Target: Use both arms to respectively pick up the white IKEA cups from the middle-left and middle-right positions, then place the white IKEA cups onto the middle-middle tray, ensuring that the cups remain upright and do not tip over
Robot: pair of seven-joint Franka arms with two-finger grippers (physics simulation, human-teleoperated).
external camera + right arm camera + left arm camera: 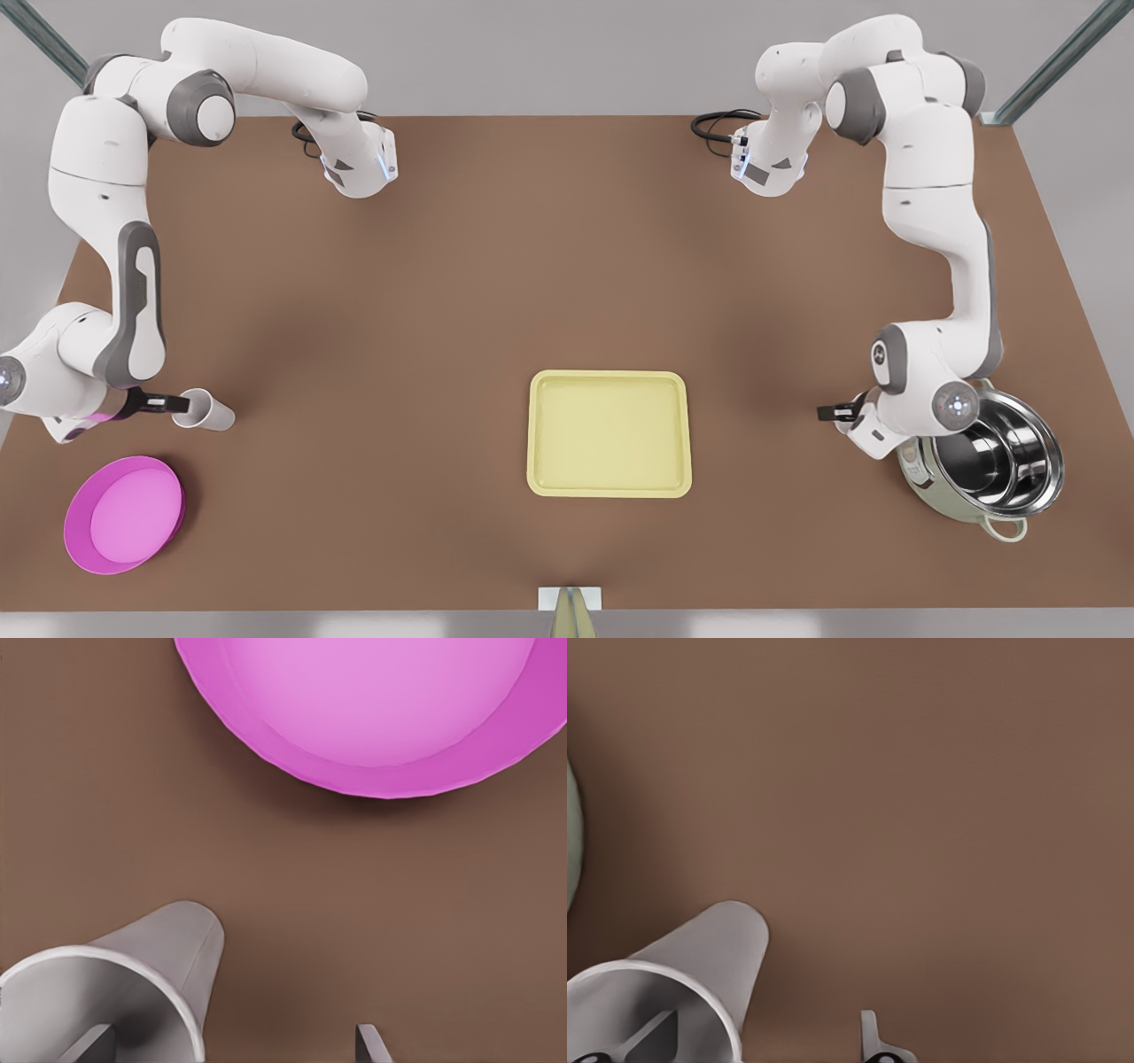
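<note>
My right gripper (174, 404) is at the front view's left, low over the table, open at a white cup (205, 412). In the right wrist view one finger (89, 1045) reaches inside that cup (133, 983) and the other stands outside its wall. My left gripper (833, 412) is at the front view's right, where the arm covers its cup. The left wrist view shows this second cup (682, 979) with one finger (651, 1038) inside it, the other finger (873, 1041) well clear. The left gripper (762, 1047) is open. The pale yellow tray (609, 489) lies between the arms with nothing on it.
A round magenta dish (124, 514) (372, 718) lies close to the cup at the front view's left. A steel pot (992, 470) stands right beside the left gripper's wrist; its pale green edge (571, 850) shows in the left wrist view. Bare brown table separates each cup from the tray.
</note>
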